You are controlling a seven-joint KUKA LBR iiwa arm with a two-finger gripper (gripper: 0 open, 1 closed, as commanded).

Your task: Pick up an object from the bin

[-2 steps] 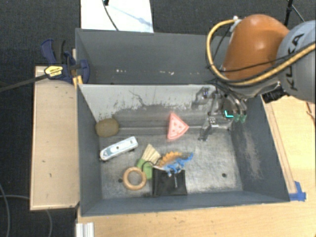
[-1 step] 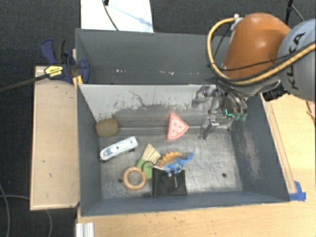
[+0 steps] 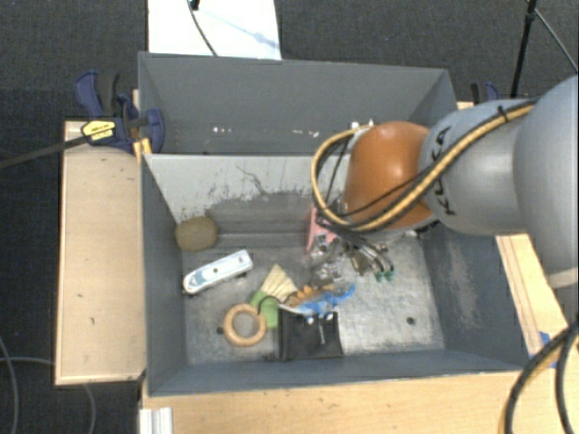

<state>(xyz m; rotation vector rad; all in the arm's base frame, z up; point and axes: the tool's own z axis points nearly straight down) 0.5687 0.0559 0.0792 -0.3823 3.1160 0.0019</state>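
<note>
My gripper (image 3: 331,266) hangs low near the middle of the bin, under the orange wrist cover. Right below and in front of it lies a small heap: a blue piece (image 3: 327,302), a pale yellow-green fan-shaped thing (image 3: 277,285) and a black flat pouch (image 3: 309,335). A pink thing (image 3: 316,231) stands just behind the gripper, partly hidden by the arm. Nothing shows clearly between the fingers.
A wooden ring (image 3: 245,324) lies at the front left, beside a small green piece (image 3: 269,308). A white and blue oblong gadget (image 3: 218,271) lies left of the heap. A tan stone-like lump (image 3: 196,233) rests at the back left. The arm covers the bin's back right.
</note>
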